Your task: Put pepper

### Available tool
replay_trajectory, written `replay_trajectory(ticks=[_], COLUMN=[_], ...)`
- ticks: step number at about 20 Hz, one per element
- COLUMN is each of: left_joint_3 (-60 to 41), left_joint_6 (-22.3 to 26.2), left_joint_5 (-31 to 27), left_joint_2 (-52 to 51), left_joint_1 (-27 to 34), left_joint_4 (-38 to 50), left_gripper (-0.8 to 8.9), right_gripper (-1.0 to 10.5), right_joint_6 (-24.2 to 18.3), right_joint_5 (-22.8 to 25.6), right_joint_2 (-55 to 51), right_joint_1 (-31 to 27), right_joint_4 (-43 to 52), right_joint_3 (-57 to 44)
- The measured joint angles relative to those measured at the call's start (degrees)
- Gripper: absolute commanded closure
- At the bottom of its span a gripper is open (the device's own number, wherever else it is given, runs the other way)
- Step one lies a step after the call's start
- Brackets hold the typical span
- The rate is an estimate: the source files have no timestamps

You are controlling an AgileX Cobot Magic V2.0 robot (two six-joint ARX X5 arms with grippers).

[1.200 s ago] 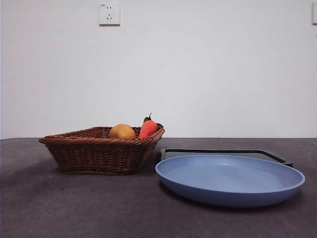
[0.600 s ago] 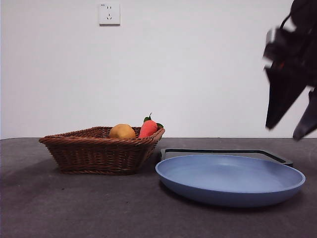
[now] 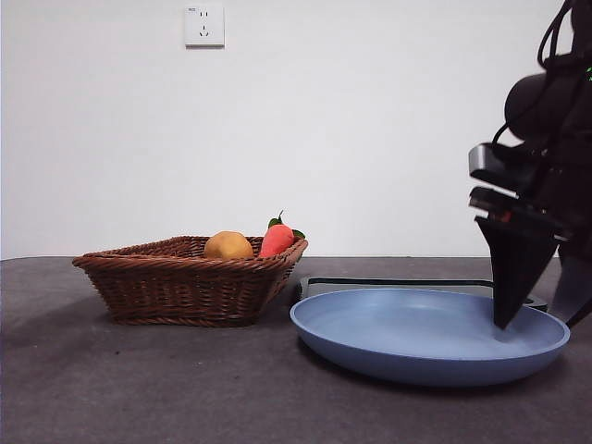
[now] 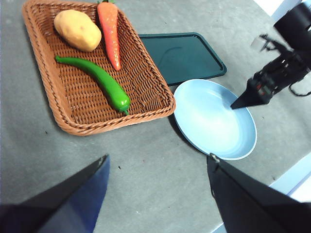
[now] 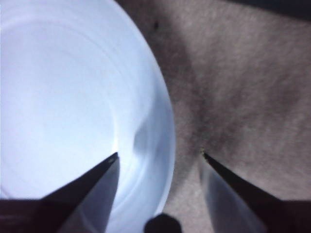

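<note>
Right gripper (image 3: 532,319), jaws wide apart and empty, straddles the plate (image 3: 370,356) rim at frame right; closing risks tipping the plate while the pepper (image 4: 97,80) sits in the basket (image 4: 43,92). Left gripper (image 4: 158,162) open, empty.

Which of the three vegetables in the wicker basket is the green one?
The long, slim, glossy green pepper, lying curved on the wicker basket floor. The pointed carrot is orange and the round potato yellow-tan.

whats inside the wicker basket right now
The basket holds the green pepper, a carrot and a potato. In the front view its wall hides the pepper.
</note>
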Motion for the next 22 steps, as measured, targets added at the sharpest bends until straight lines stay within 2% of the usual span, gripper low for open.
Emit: replay_trajectory(ticks=[4, 5, 16, 22], left_joint_3=[0.00, 0.00, 0.02, 0.02], left_joint_6=[-0.42, -0.42, -0.92, -4.59], left_joint_5=[0.02, 0.00, -2.32, -6.95], left_joint_2=[0.00, 0.00, 3.85, 12.59], left_joint_1=[0.00, 0.00, -2.12, -8.02], left_joint_4=[0.00, 0.00, 1.60, 10.14], left_gripper=[4.64, 4.65, 4.65, 4.66], right_gripper=[9.3, 9.4, 9.4, 9.4], right_joint_6=[-0.11, -0.11, 1.60, 1.60], right_joint_5=[0.00, -0.02, -1.07, 0.07], right_joint_2=[0.66, 0.68, -3.23, -12.66], right_joint_1=[0.09, 0.09, -0.02, -0.70], right_joint_4=[0.11, 0.07, -2.14, -5.84], right_joint_3=[0.04, 0.04, 0.52, 0.52])
